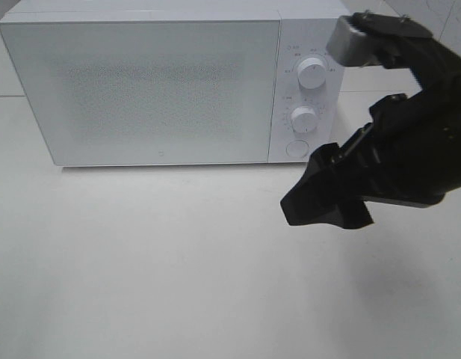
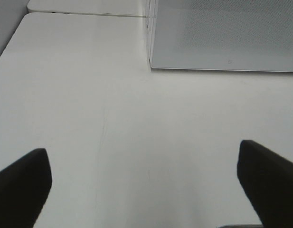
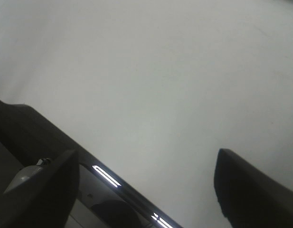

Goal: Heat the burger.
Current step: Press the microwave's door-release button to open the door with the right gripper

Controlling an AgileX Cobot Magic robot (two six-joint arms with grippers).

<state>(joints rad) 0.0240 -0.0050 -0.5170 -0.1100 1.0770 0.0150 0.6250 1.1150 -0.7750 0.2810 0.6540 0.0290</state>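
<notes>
— Two grippers, both empty: why? And the burger?
— Not in view. Left gripper (image 2: 145, 183) has its fingers spread over bare surface (image 2: 89, 95); right gripper (image 3: 146, 183), fingers apart, hangs near the closed microwave (image 1: 140, 82), probably for its dials.

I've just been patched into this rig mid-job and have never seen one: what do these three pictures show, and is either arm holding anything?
This is a two-armed robot at a white table. The high view looks down from a camera off the arms: a white microwave stands with its door shut, two dials and a round button on its panel. The black shape on the right is the right arm, its gripper hanging in front of the panel.

The other two pictures come from cameras on the wrists. The left wrist view shows the left gripper, its dark fingers wide apart over bare table, the microwave's corner ahead. The right wrist view shows the right gripper open too. Neither holds anything. No burger is visible.
</notes>
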